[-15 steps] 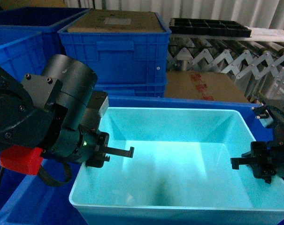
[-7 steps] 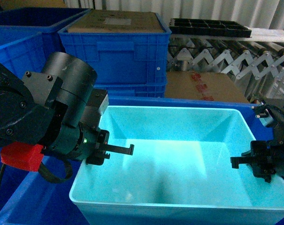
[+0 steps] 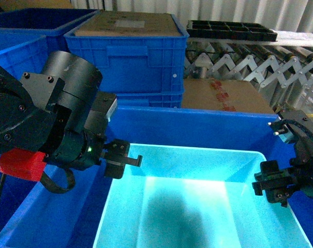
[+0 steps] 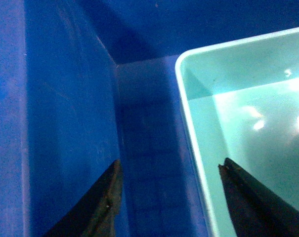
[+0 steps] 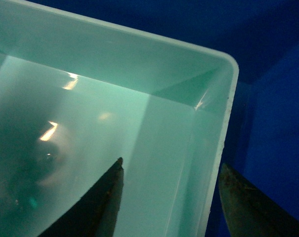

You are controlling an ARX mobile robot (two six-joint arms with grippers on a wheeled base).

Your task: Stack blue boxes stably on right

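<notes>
The light turquoise tub (image 3: pixel 197 206) rests inside the larger dark blue crate (image 3: pixel 197 126), whose far wall rises behind it. My left gripper (image 3: pixel 126 161) is open astride the tub's left rim. In the left wrist view one of the fingers (image 4: pixel 107 195) is over the crate (image 4: pixel 65 98) floor gap and the other is over the tub (image 4: pixel 248 98). My right gripper (image 3: pixel 265 186) is open astride the tub's right rim. One of its fingers (image 5: pixel 107 197) is inside the tub (image 5: pixel 114 74) and the other is outside, by the crate (image 5: pixel 277 98) wall. Neither gripper touches the rim.
Ribbed dark blue crates topped with cardboard (image 3: pixel 128 51) stand stacked behind, with more blue crates (image 3: pixel 16 46) at the left. A black divided tray (image 3: pixel 231 29) lies on an expanding roller conveyor (image 3: pixel 259 64), and a brown cardboard box (image 3: pixel 223 95) sits below it.
The turquoise tub has dropped lower into the dark blue crate, and the crate's far wall now shows. Both grippers have opened and sit at the tub's side rims.
</notes>
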